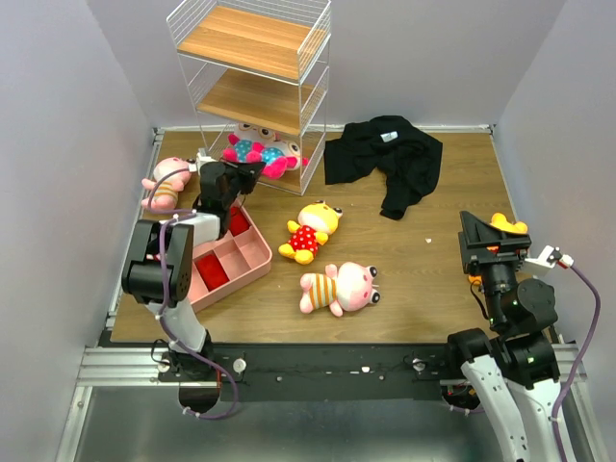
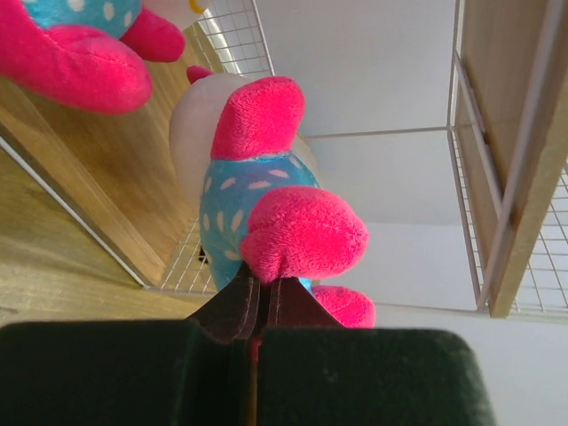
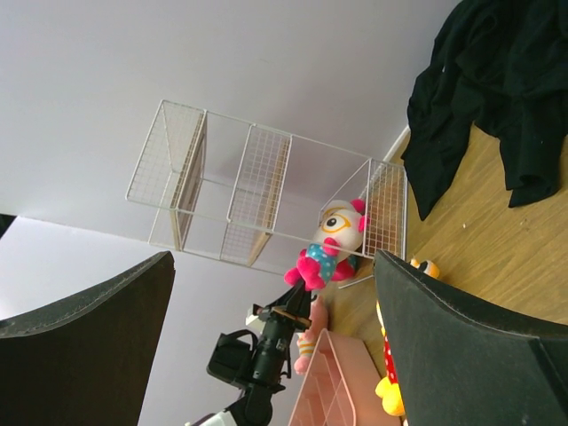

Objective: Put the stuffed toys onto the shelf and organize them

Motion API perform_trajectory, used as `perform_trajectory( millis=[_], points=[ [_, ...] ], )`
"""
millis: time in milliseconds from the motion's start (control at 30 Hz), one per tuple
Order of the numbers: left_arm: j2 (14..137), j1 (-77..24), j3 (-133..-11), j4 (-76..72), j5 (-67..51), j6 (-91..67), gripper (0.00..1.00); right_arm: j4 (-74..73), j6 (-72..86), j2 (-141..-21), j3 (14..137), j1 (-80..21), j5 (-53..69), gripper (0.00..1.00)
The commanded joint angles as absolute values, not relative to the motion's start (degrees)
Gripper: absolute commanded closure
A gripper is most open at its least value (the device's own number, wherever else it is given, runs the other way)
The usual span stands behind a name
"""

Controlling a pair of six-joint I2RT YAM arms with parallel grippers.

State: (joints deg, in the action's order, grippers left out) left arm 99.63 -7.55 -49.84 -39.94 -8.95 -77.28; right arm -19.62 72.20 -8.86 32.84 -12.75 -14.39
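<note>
Left wrist view: left gripper point(image 2: 260, 298) pinches foot of glasses doll point(image 2: 253, 197); right gripper point(image 3: 275, 266) gapes; garment tag point(image 1: 389, 136) unreadable.

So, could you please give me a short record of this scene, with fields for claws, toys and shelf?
left claw: shut on a foot of the glasses toy, at the shelf's bottom tier
right claw: open, holding nothing
shelf: upper two boards bare; second glasses toy on the bottom board
loose on table: pink toy by the left wall, pink toy in the middle, yellow toy in the middle, yellow toy beside the right claw
other: black cloth, pink tray
</note>
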Motion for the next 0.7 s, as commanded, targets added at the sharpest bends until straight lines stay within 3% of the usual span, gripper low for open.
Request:
perform_trajectory(
  millis=[0, 367, 667],
  points=[
    [102.38, -8.44, -53.69, -44.21, -7.47, -77.87, 1.0, -20.83, 70.31, -7.3, 35.07, -12.66, -17.57, 0.0],
    [109.6, -10.37, -61.08, -38.85, -5.1, -74.8, 0.99, -22.67, 68.12, -5.63, 37.08, -12.66, -20.3, 0.0],
    [112.94, -12.74, -66.62, -30.33, -1.49, -70.49, 0.71, -23.64, 66.01, -4.31, 38.14, -12.66, -23.03, 0.0]
  ],
)
